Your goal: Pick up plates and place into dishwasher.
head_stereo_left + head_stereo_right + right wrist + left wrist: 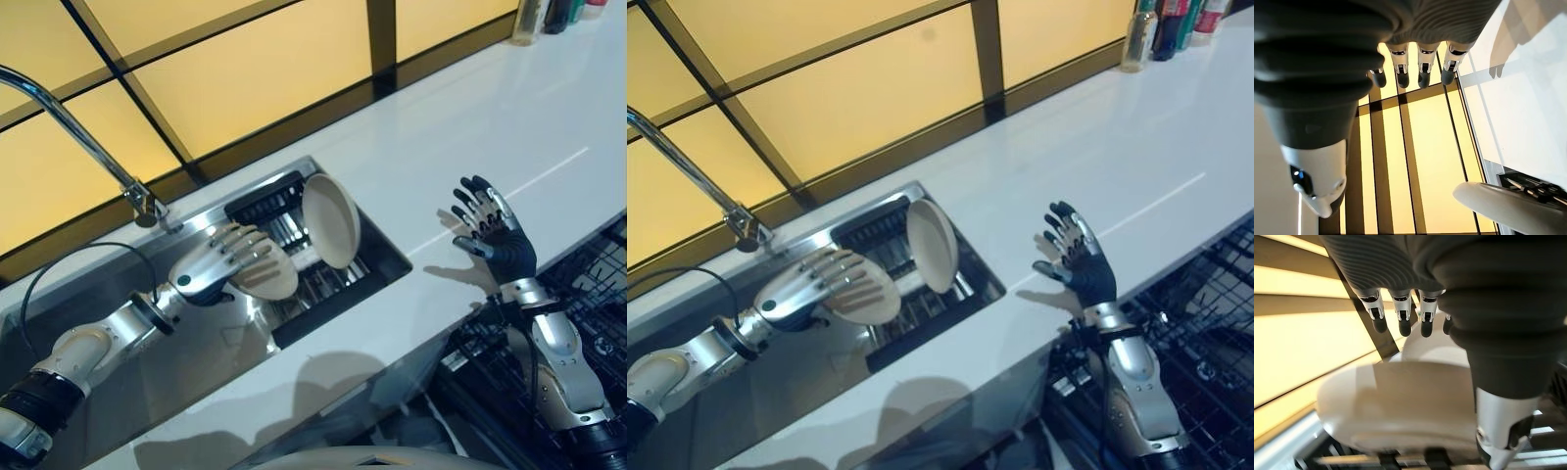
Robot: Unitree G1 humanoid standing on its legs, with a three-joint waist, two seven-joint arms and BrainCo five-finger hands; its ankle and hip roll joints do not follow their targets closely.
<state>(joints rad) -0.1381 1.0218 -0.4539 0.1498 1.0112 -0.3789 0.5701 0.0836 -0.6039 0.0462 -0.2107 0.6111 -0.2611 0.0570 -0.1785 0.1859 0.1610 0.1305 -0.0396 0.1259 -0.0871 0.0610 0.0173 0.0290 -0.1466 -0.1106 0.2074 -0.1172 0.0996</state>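
Left hand (211, 269) over the shiny metal sink (387, 257), fingers and thumb open at a smooth round cream plate (266, 274) tipped on edge, second plate (331, 220) standing upright in the dark wire rack (269, 206), right hand (500, 240) spread wide and holding nothing above the smooth white counter (509, 127)

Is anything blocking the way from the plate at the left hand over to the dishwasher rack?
Nothing visible blocks it. The left hand is open at a plate in the sink. Between it and the dishwasher rack lies bare counter, where the open right hand hovers and may need to move aside.
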